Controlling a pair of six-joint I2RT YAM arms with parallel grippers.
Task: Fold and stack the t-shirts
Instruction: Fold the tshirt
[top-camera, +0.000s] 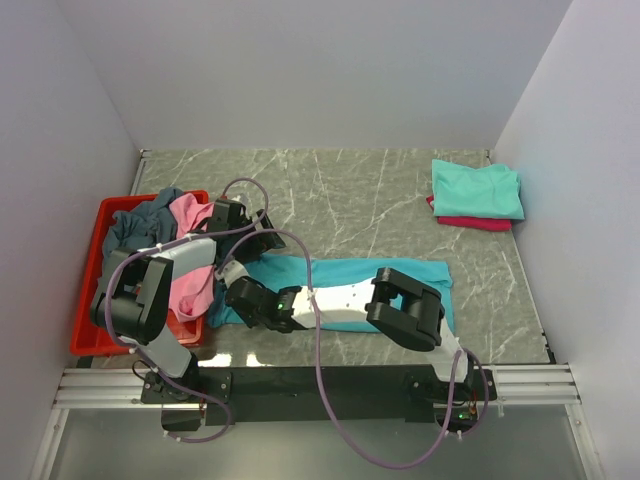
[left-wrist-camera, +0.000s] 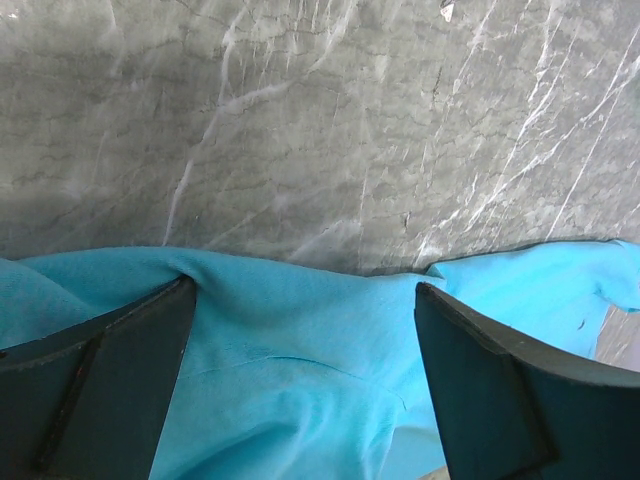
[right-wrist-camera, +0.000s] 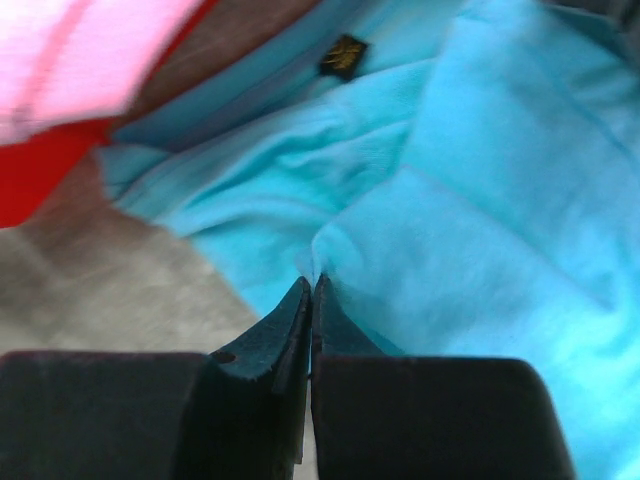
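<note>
A bright turquoise t-shirt (top-camera: 400, 272) lies in a long strip across the near part of the table. At its left end my right gripper (right-wrist-camera: 311, 282) is shut on a fold of the turquoise cloth (right-wrist-camera: 480, 200); in the top view that gripper (top-camera: 240, 300) sits beside the tray. My left gripper (left-wrist-camera: 305, 290) stands open over the shirt's far edge (left-wrist-camera: 300, 370), one finger on each side of a stretch of cloth, and in the top view this gripper (top-camera: 262, 238) shows just behind the strip. A mint-green t-shirt (top-camera: 478, 188) lies folded on a crimson one (top-camera: 470, 222) at the back right.
A red plastic tray (top-camera: 88, 300) at the left holds a pink shirt (top-camera: 190, 285) and a slate-grey one (top-camera: 140, 225). White walls close in the left, back and right. The marble tabletop (top-camera: 350, 200) stretches behind the turquoise strip.
</note>
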